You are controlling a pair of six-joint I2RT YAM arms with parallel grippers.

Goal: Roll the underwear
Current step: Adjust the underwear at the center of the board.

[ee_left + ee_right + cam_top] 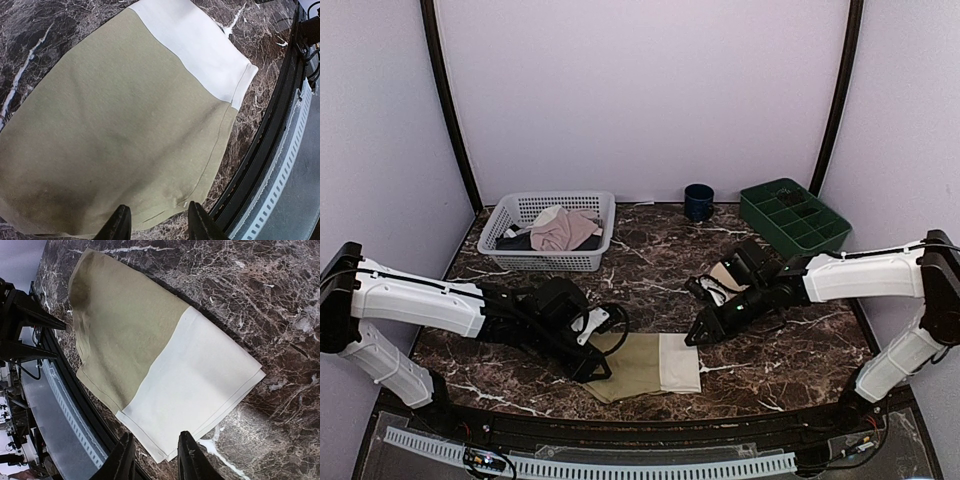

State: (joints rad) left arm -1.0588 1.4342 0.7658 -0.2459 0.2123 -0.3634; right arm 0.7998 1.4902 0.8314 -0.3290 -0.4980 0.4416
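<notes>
Underwear (642,366) lies flat, not yet rolled, at the middle of the desk's near edge; I hold left gripper (592,366) and right gripper (703,330) at its ends, jaws released and empty, so next I'd pinch one end to start rolling.

Nothing readable anywhere in my views, tbh: no text, labels, brands or numbers. The only likely spot is the underwear (125,335) near the front edge of the table. Its cream waistband (200,385) looks plain from both of my wrist cams, and it's too small to make anything out from the top view.
</notes>
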